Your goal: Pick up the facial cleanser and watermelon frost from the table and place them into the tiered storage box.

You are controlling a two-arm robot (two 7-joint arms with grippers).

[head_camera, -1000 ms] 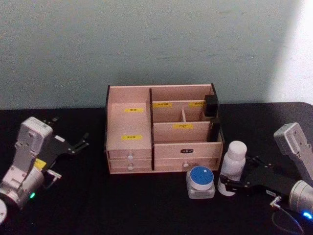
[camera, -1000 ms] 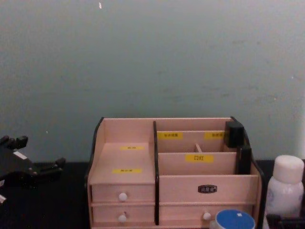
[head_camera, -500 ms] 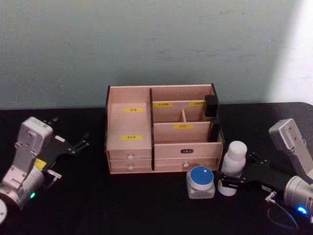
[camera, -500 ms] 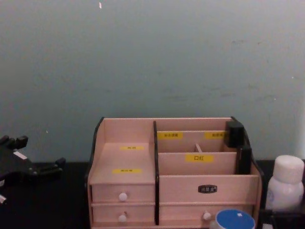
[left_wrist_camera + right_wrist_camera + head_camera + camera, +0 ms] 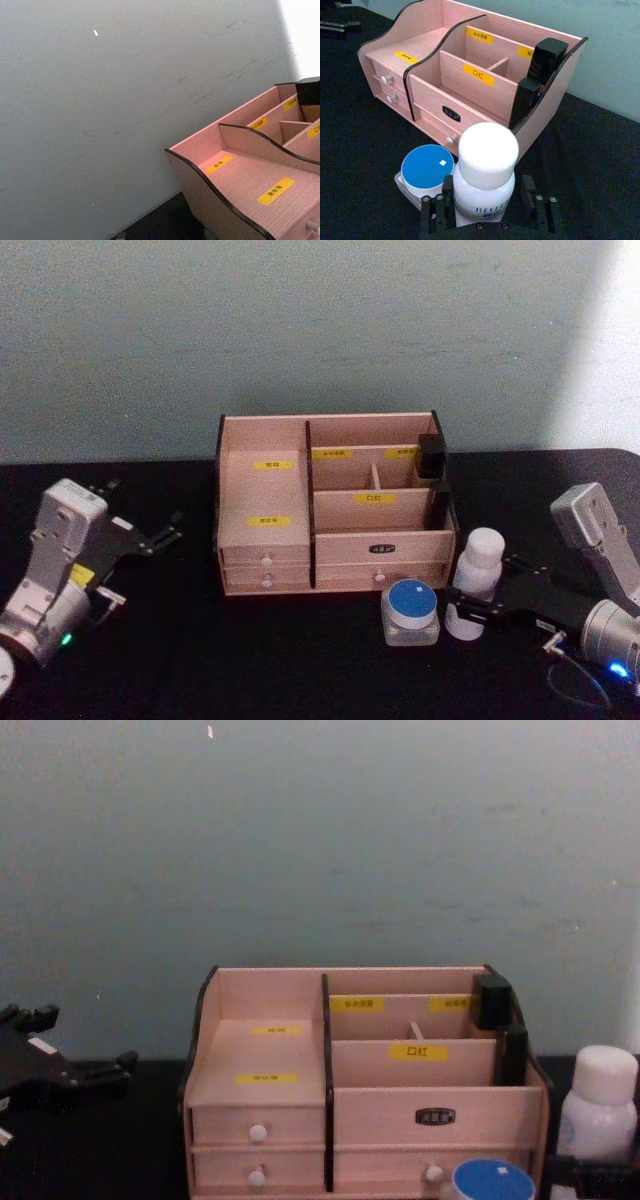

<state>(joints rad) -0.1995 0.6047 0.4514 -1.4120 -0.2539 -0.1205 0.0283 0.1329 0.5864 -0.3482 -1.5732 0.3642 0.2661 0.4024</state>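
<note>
**Right gripper closing on the facial cleanser; left gripper idle**

The right gripper (image 5: 467, 616) is held low over the black table (image 5: 250, 670), and its fingers (image 5: 438, 214) are seen closing around the lower body of the facial cleanser (image 5: 480, 562). The bottle stands upright between them with its base on the table. The watermelon frost (image 5: 411, 606) is found just beside this gripper on its left, close against the bottle. The tiered storage box (image 5: 380, 548) is placed just ahead of the gripper, with its compartments facing up. The left gripper (image 5: 143, 508) is parked well apart from all three, to the left of the box, with its fingers spread and nothing between them.
</note>
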